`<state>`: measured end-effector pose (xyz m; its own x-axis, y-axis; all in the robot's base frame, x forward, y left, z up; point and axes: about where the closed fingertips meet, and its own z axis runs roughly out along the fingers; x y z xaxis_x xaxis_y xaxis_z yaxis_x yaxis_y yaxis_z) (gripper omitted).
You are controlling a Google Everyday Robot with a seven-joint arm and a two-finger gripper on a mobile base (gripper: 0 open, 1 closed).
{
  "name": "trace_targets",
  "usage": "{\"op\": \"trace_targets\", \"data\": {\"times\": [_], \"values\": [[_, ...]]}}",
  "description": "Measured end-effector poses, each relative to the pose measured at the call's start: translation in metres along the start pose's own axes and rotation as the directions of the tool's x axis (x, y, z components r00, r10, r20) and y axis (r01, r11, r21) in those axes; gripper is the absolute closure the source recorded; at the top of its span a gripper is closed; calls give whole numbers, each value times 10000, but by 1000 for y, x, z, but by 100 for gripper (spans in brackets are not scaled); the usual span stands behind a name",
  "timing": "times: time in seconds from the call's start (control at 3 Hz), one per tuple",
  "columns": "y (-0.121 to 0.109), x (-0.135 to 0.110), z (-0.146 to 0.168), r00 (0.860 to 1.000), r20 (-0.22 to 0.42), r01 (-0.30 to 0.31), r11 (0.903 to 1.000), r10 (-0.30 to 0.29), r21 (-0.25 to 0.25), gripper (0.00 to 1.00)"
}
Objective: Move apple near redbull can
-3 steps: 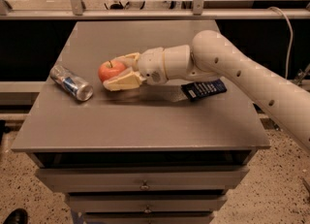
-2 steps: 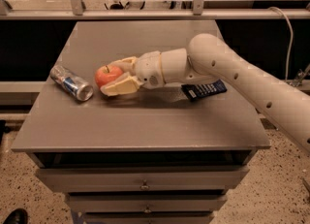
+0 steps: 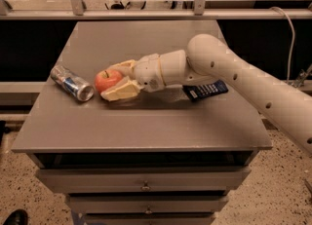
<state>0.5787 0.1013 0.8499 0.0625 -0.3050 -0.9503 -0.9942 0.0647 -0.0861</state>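
Pincer (image 3: pixel 108 82) opens around the apple (image 3: pixel 106 79) just beside the toppled silver-blue redbull can (image 3: pixel 72 83).

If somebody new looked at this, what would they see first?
Probably the big white arm reaching in from the right over the grey table, its gripper opening around a red apple near the middle. Just left of the apple, a shiny can lies on its side. A dark packet peeks out by the arm, on the right.
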Motion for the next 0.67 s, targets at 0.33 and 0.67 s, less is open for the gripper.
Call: {"op": "trace_targets", "data": {"times": [0.33,0.67], "values": [[3,2,1,9999,-49,100,9999,-101,-119,20],[3,4,1,9999,-63,97,9998,-98,-160,0]]}}
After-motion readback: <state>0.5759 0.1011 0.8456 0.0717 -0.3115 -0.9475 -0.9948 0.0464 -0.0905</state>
